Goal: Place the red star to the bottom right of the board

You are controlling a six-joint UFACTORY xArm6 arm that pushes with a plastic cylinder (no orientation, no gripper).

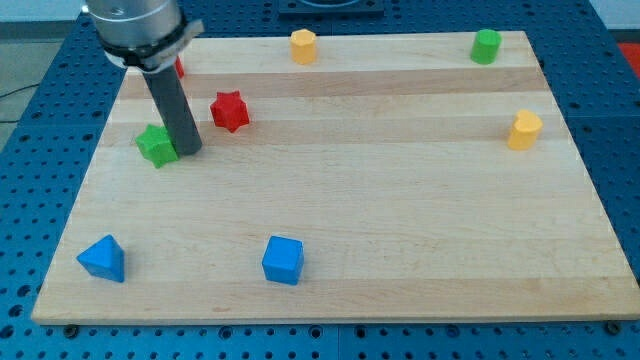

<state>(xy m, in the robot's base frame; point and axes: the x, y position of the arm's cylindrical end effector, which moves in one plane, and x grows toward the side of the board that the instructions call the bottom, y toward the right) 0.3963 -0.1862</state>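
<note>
1. My tip (190, 151) is down on the wooden board (340, 210), in its upper-left part. No claw on this rig, just the straight dark rod, so apart/together/clamped doesn't apply.
2. Red star (229, 110): just to the view's right of my tip and a bit toward the view's top. Close to the rod but a visible gap, not touching. It sits in the upper-left part of the board, well apart from the bottom-right corner.
3. Green star (156, 145): right beside my tip on the view's left. It looks to be touching the rod's lower end, or nearly so; can't tell which.
4. Small red block (179, 68): toward the view's top from my tip, mostly hidden behind the rod and its mount (137, 25). Shape can't be made out.
5. Orange-yellow block (303, 46): up and to the view's right of my tip, near the board's top edge. Looks roughly cylindrical.
6. Green cylinder-like block (486, 46): far to the view's right of my tip, near the top-right corner.
7. Yellow block (524, 130): far right of my tip, about level with it, near the right edge.
8. Blue cube (282, 260): toward the view's bottom and right of my tip, near the bottom edge.
9. Blue triangular block (103, 258): toward the view's bottom and left of my tip, near the bottom-left corner.
10. Board rests on a blue perforated table (610, 60).
</note>
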